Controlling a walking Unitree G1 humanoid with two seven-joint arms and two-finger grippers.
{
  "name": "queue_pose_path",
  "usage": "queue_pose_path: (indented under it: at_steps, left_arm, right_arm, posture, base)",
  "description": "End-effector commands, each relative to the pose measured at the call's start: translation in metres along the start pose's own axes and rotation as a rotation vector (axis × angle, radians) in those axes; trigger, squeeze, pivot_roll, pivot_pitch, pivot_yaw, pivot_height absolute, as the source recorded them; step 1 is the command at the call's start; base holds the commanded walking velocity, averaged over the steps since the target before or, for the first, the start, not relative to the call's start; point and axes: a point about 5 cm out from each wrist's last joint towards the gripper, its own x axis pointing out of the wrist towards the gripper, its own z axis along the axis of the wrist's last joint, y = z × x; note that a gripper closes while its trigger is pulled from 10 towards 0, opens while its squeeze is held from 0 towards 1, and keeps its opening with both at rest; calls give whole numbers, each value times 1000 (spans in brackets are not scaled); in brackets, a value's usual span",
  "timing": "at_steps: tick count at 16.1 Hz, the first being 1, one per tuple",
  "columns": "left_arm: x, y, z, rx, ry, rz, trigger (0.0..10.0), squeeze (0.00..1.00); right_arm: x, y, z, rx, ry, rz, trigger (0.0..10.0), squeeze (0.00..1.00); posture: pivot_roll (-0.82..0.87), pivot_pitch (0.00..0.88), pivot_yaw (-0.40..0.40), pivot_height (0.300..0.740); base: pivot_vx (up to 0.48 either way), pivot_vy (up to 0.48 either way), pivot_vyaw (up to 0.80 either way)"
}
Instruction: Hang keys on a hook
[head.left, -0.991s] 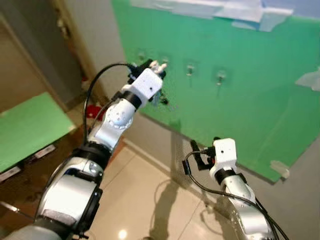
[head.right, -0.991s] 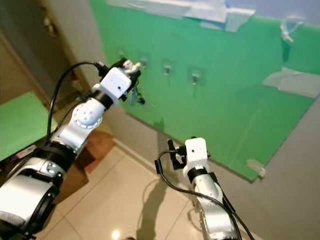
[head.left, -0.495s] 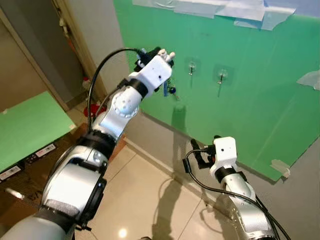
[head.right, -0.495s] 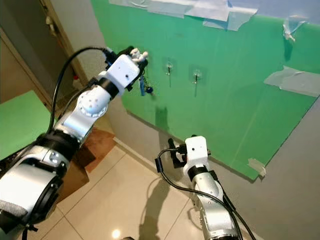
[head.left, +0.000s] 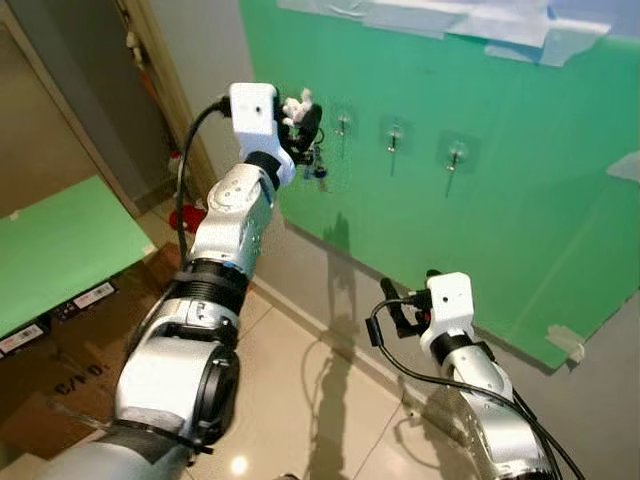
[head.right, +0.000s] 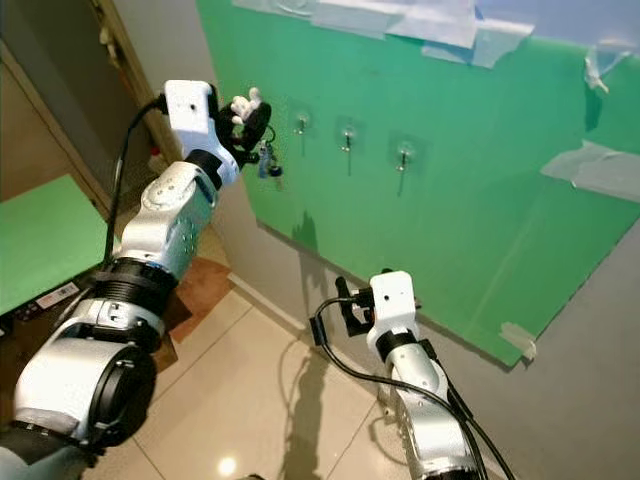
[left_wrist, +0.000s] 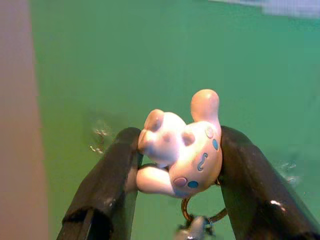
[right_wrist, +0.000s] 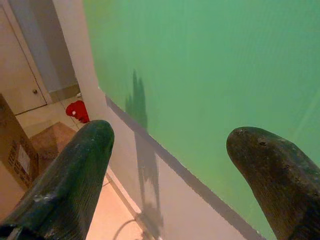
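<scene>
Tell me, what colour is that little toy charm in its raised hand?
Pale pink-white charm with small blue and mauve spots, clearest in the left wrist view.

A: Lighting? Bright and even indoors; 1 glare spot on the floor tiles (head.left: 238, 466); arm shadows fall on the green board (head.left: 520, 220).

B: Sharpness? Head views crisp. Left wrist view soft; the hooks (left_wrist: 100, 137) behind blur.

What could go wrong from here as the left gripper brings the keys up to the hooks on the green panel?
1. The left gripper pinches only the white charm; the keys dangle loose below, so the ring may swing and miss a hook.
2. It sits left of the nearest hook, close to the green panel, so the fingers could bump the panel.
3. The charm is rounded and might slip between the fingers.
The right gripper hangs open, idle.
</scene>
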Motion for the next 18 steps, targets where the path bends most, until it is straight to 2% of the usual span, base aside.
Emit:
queue_pose_path:
  at_steps: [1, 4, 5, 6, 9, 12, 14, 16, 18]
  left_arm:
    - [-3, 6, 2, -140, 4, 19, 0, 0]
    - [-2, 7, 1, -386, 41, 44, 0, 0]
    - [-2, 7, 0, -403, 49, 44, 0, 0]
    - [-3, 7, -1, -387, 74, 47, 0, 0]
    - [3, 0, 6, -162, 127, 13, 0, 0]
    - [12, -7, 17, 1, 177, -25, 0, 0]
    - [14, -9, 20, 42, 189, -34, 0, 0]
    - [18, -15, 23, 73, 199, -61, 0, 0]
    - [20, -19, 23, 77, 210, -76, 0, 0]
  right_arm:
    - [2, 2, -1, 3, 10, 20, 10000, 0]
    - [3, 2, 1, 0, 8, 26, 10000, 0]
    - [3, 2, 1, -1, 7, 26, 10000, 0]
    - [4, 1, 1, -1, 7, 26, 10000, 0]
    - [5, 7, 5, 26, -5, 39, 10000, 0]
    - [15, 24, 28, 152, -48, 110, 10000, 0]
    - [21, 30, 40, 182, -54, 157, 10000, 0]
    - [30, 36, 65, 228, -84, 260, 10000, 0]
    - [40, 35, 70, 285, -57, 313, 10000, 0]
  posture:
    - [-93, 0, 113, 740]
    - [-96, 0, 113, 740]
    - [-96, 0, 113, 740]
    - [-98, 0, 115, 740]
    - [-83, 0, 127, 740]
    - [-74, 0, 152, 740]
    - [-74, 0, 160, 740]
    - [-82, 0, 164, 740]
    - [-86, 0, 156, 740]
  base:
    - [0, 0, 0]
    - [0, 0, 0]
    - [0, 0, 0]
    - [0, 0, 0]
    - [0, 0, 0]
    - [0, 0, 0]
    - [0, 0, 0]
    - [0, 0, 0]
    - [0, 0, 0]
